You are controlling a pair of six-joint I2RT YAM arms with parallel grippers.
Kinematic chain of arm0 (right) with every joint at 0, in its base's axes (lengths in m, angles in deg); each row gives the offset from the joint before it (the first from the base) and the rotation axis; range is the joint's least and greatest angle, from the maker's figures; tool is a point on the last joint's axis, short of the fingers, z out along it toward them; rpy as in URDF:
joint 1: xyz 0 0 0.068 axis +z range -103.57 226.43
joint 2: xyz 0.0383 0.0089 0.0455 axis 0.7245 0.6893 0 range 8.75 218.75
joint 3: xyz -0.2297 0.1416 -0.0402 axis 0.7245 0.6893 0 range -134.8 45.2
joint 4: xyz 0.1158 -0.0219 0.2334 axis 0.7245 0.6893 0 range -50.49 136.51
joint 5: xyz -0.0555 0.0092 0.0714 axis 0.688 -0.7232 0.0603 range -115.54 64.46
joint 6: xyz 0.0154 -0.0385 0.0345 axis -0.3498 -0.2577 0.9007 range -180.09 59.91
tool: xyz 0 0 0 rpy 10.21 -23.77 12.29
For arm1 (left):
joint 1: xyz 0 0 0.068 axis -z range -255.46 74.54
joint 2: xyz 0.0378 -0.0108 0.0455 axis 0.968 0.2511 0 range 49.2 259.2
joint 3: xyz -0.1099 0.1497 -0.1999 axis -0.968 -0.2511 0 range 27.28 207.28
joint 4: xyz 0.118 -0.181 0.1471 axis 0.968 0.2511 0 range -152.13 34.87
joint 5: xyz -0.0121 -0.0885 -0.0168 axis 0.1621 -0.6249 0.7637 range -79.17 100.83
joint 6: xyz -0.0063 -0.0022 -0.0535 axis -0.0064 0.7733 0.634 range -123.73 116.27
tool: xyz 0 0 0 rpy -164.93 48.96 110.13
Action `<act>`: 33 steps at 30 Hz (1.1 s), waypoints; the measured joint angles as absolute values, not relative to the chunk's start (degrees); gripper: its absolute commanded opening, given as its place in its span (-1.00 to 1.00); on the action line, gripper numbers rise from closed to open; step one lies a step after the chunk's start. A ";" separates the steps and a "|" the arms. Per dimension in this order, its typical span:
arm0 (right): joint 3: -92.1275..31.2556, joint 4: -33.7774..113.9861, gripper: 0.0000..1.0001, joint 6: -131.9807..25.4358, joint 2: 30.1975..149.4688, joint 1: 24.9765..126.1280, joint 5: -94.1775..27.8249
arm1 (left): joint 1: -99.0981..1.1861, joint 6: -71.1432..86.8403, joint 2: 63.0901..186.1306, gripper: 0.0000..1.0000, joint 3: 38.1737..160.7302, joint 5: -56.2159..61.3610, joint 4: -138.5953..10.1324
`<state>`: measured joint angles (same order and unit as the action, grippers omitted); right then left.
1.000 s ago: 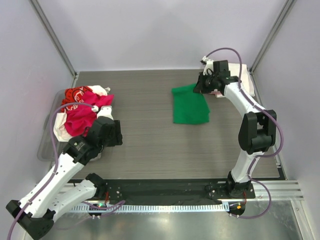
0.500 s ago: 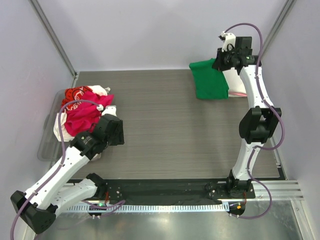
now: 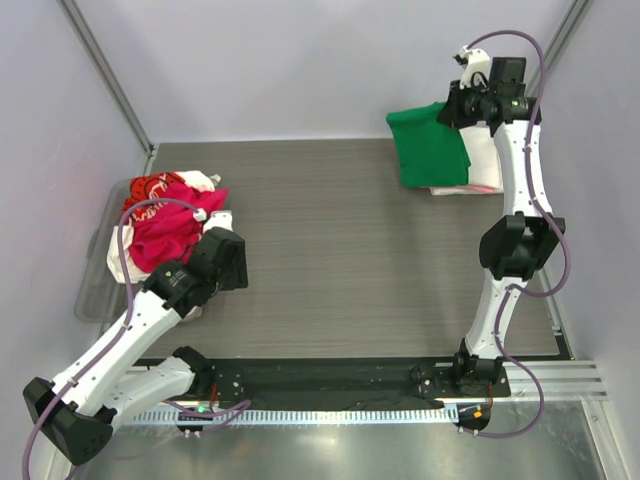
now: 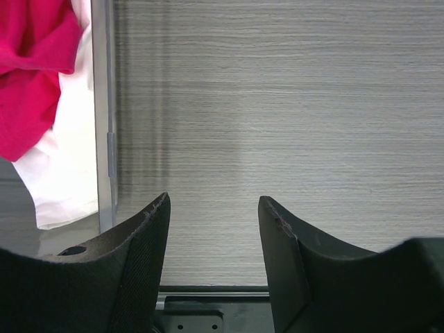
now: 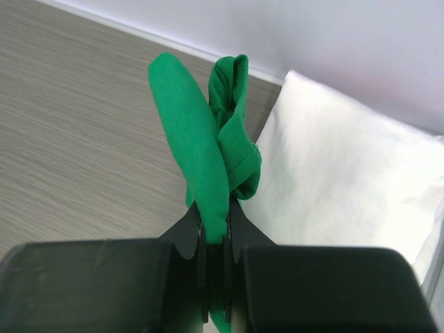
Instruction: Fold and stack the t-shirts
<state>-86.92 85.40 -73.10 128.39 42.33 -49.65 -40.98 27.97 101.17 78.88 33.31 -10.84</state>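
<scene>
My right gripper (image 3: 455, 108) is shut on the folded bright green t-shirt (image 3: 428, 147) and holds it in the air at the far right, over the folded cream-white t-shirt (image 3: 485, 160). In the right wrist view the green t-shirt (image 5: 208, 152) hangs pinched between the jaws, beside the cream-white t-shirt (image 5: 347, 187). A pink edge (image 3: 478, 189) shows under the white one. My left gripper (image 3: 232, 262) is open and empty, low over the table beside the pile of magenta-red (image 3: 165, 232), red printed (image 3: 150, 189) and white (image 3: 124, 255) t-shirts.
A clear plastic bin (image 3: 96, 290) holds the unfolded pile at the left; its rim (image 4: 103, 111) shows in the left wrist view with magenta (image 4: 31, 69) and white cloth (image 4: 66, 173). Walls close the back and sides.
My right gripper has lifted the green t-shirt from the table's middle and carried it back and right over the folded white t-shirt. My left arm has shifted only slightly.
</scene>
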 measured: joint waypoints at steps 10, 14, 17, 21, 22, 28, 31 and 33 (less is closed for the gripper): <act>-91.20 86.16 -0.98 -73.02 128.93 39.03 -55.23 | -40.98 28.76 101.65 0.10 78.88 33.42 -10.80; -91.94 86.73 -0.98 -72.82 130.24 38.11 -57.09 | -40.98 28.80 101.78 0.10 78.88 33.71 -10.77; -93.34 86.97 -0.98 -72.60 132.41 37.67 -58.00 | -40.98 28.80 102.11 0.10 78.88 33.82 -10.71; -94.61 87.76 -0.98 -72.32 134.86 36.97 -59.10 | -40.98 28.80 102.92 0.09 78.88 33.84 -10.62; -95.44 88.06 -0.98 -72.21 135.77 36.82 -59.40 | -40.98 28.80 103.07 0.10 78.88 33.86 -10.60; -100.34 88.37 -0.98 -71.97 139.90 35.44 -60.23 | -40.98 28.82 103.22 0.09 78.88 34.28 -10.40; -101.54 87.78 -0.98 -71.99 141.17 34.98 -60.23 | -40.98 28.85 103.22 0.09 78.88 34.45 -10.40; -101.84 87.43 -0.99 -72.10 141.74 34.70 -60.23 | -40.98 28.85 103.29 0.09 78.88 34.63 -10.38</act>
